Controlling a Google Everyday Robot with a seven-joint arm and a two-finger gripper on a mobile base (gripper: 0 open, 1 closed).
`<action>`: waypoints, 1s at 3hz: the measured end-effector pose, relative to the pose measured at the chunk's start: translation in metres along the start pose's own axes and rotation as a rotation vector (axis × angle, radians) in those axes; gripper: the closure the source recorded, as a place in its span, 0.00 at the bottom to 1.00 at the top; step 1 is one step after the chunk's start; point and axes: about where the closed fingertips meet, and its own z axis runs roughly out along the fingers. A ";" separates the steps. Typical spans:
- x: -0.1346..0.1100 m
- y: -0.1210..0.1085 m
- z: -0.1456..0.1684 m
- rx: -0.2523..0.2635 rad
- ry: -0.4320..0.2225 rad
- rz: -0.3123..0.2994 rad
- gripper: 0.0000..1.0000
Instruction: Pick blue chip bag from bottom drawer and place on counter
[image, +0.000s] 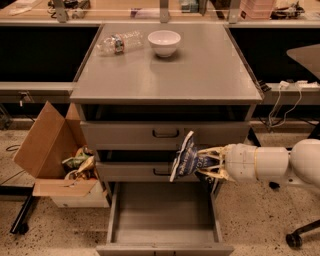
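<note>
Camera view: over the grey drawer (162, 212), your cream gripper (201, 163) pinches the middle of the crinkled navy foil bag (182, 159); likely light, slippery.

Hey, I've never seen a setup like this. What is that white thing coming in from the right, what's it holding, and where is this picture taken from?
The white thing is a robot arm, with a multi-finger gripper at its end. There are several pictures. Their camera faces the front of a grey cabinet and looks slightly down on it; where the camera is mounted is not known.

The gripper is in front of the middle drawer and is shut on a blue chip bag, which it holds in the air above the bottom drawer. That drawer is pulled out, and nothing is visible on its floor.

On the counter, the cabinet's flat top, sit a white bowl and a plastic bottle lying on its side. To the left, on the floor, is a cardboard box with crumpled wrappers inside.
</note>
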 end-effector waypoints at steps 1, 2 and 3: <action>-0.007 -0.015 -0.012 0.034 0.030 -0.029 1.00; -0.061 -0.093 -0.064 0.124 0.097 -0.164 1.00; -0.106 -0.172 -0.095 0.196 0.133 -0.257 1.00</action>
